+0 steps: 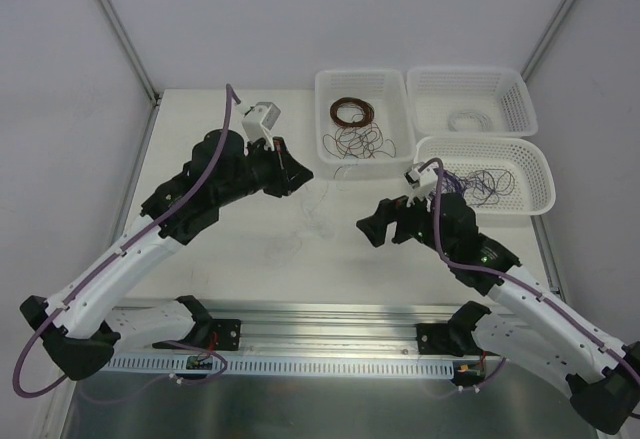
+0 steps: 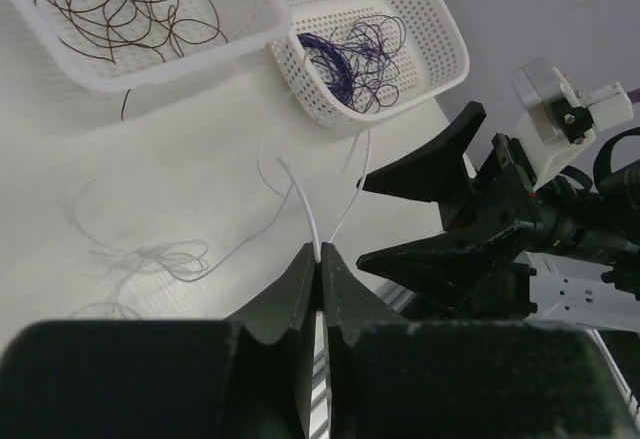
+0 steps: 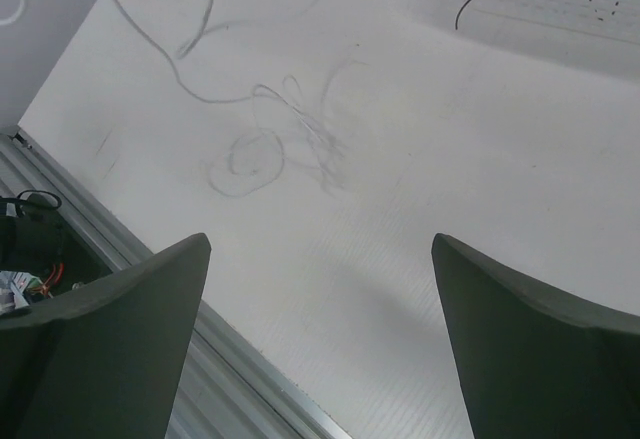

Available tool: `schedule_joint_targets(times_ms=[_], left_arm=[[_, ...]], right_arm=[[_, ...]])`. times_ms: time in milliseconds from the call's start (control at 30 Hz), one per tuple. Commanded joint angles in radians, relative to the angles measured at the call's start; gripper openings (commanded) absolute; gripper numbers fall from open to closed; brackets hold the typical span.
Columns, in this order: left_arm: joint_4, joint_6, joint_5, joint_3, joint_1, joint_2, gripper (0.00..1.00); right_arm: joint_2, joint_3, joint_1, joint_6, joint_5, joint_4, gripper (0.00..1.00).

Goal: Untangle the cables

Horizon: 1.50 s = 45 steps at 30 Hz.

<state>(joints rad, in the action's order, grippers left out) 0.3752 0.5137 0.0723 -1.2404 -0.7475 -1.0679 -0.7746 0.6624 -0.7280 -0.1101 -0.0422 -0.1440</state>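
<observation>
Two-arm cable bench, seen from overhead and from both wrists. The left gripper (image 2: 317, 254) has its dark, wedge-shaped fingers pressed together on a thin white wire (image 2: 307, 227), which rises from the pinch in a smooth arc, then drops toward pale loops (image 2: 160, 257) lying slack on the matte white table (image 3: 480, 159). The right gripper (image 3: 320, 241) hangs above the table with its fingers wide apart and nothing between them; below it lie the same faint, scribbled pale loops.

The task's dark strands sit in baskets at the far side. The purple cables (image 2: 350, 54) – a hair-thin, scribbly tangle – fill a white perforated plastic basket (image 2: 320, 99) with a lattice wall and rounded corners. The dark cables (image 2: 120, 9), loose brown-black curls, lie in a smooth-walled white basket (image 2: 180, 64) beside a neat round brown coil (image 1: 350, 111); one strand pokes out through the near wall. A third lattice basket (image 1: 505, 99) holds a pale ring of wire (image 1: 468, 119).

Both arms are white-and-black shells – each trailed by a purple hose
</observation>
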Motion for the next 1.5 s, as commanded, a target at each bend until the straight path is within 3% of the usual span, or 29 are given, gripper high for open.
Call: schedule_joint_targets(times_ms=[0,567,1167,1333,1433,1467], left_arm=[[0.008,0.019,0.077,-0.037,-0.01,-0.007,0.03],[-0.002,0.085,0.09,-0.071,-0.052,-0.096,0.03],[-0.005,-0.017,0.167,-0.019,-0.084,-0.115,0.03],[-0.007,-0.055,0.179,-0.025,-0.104,-0.115,0.03],[-0.005,-0.067,0.185,-0.015,-0.108,-0.115,0.03],[-0.005,-0.07,0.176,-0.013,-0.108,-0.11,0.03]], right_arm=[[0.015,0.028,-0.005,0.03,-0.068,0.073,0.97],[-0.092,0.016,-0.05,0.02,-0.226,0.36,0.94],[-0.126,0.112,-0.054,0.072,-0.177,0.32,0.89],[-0.167,0.117,-0.054,0.078,-0.174,0.345,0.79],[-0.189,0.124,-0.053,0.079,-0.185,0.35,0.6],[-0.193,0.128,-0.053,0.079,-0.188,0.345,0.48]])
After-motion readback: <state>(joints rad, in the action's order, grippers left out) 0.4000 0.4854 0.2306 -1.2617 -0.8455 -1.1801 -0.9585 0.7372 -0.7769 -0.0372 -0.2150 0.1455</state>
